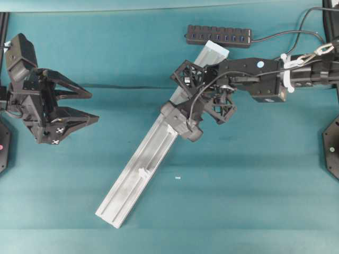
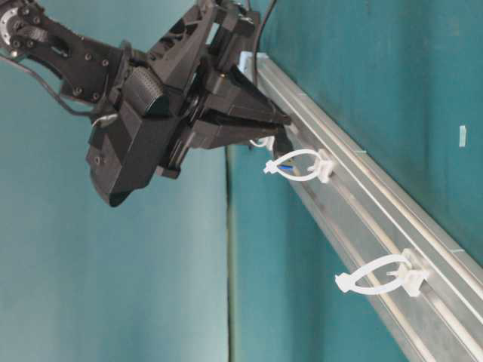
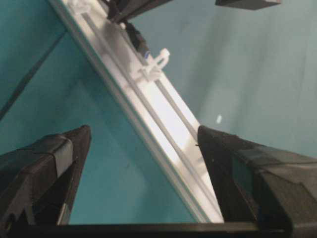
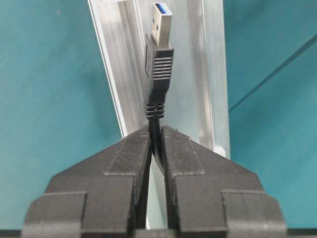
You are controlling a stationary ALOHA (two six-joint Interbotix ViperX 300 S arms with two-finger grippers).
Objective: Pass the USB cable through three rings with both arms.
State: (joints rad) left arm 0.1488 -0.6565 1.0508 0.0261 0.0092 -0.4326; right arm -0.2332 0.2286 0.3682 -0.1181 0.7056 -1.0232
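Observation:
My right gripper (image 4: 156, 131) is shut on the USB cable just behind its dark plug (image 4: 158, 54), whose metal tip points along the silver rail (image 4: 126, 74). Overhead, this gripper (image 1: 183, 120) hovers over the rail's upper part and the cable (image 1: 197, 95) loops back along the arm. From table level the plug tip (image 2: 283, 143) sits just short of a white ring (image 2: 298, 166); a second ring (image 2: 377, 275) stands further down the rail. My left gripper (image 1: 87, 107) is open and holds nothing, well left of the rail. Its wrist view shows a ring (image 3: 156, 64) with the plug (image 3: 137, 39) behind it.
A black multi-port hub (image 1: 218, 36) lies at the back beyond the rail's upper end (image 1: 214, 53). The rail runs diagonally down to the front left (image 1: 114, 211), with one ring (image 1: 143, 172) on its lower half. A small white scrap (image 1: 178, 178) lies on the teal table.

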